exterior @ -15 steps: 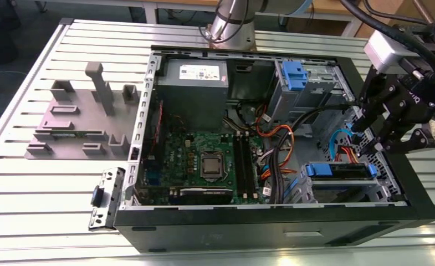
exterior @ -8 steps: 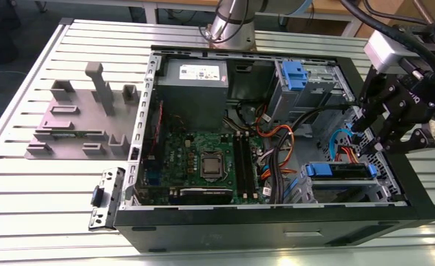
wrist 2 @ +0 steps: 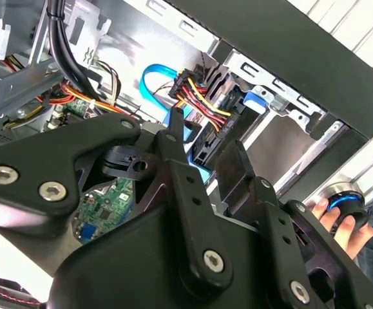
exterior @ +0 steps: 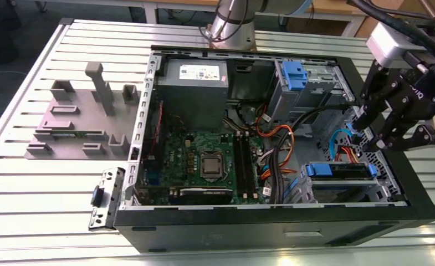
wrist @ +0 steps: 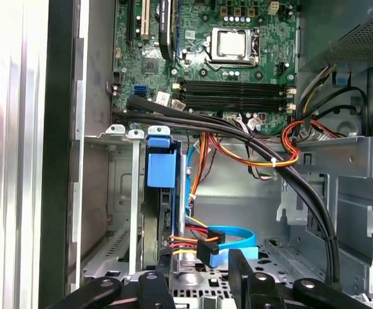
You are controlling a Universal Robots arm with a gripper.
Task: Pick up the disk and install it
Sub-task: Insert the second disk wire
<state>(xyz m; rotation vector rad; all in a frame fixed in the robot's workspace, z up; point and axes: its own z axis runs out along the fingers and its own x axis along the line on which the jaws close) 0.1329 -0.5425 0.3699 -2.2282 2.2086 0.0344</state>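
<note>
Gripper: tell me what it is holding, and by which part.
Nothing. The gripper is open, its fingers spread with only cables behind the gap. The disk sits in the drive cage, not gripped.

One open computer case (exterior: pixel 394 213) — one motherboard (exterior: pixel 202 160), one power-supply box (exterior: pixel 191 88) — several blue latches (exterior: pixel 294 75).

No print can be read. The white sticker (exterior: pixel 195 70) on the grey power supply (exterior: pixel 193 83), well across the case from the claw (exterior: pixel 372 130), carries lines too small to make out. The claw's side bears pale lettering (exterior: pixel 418 92), too skewed to read. Markings on the motherboard (wrist: pixel 205 58) are likewise illegible.
</note>
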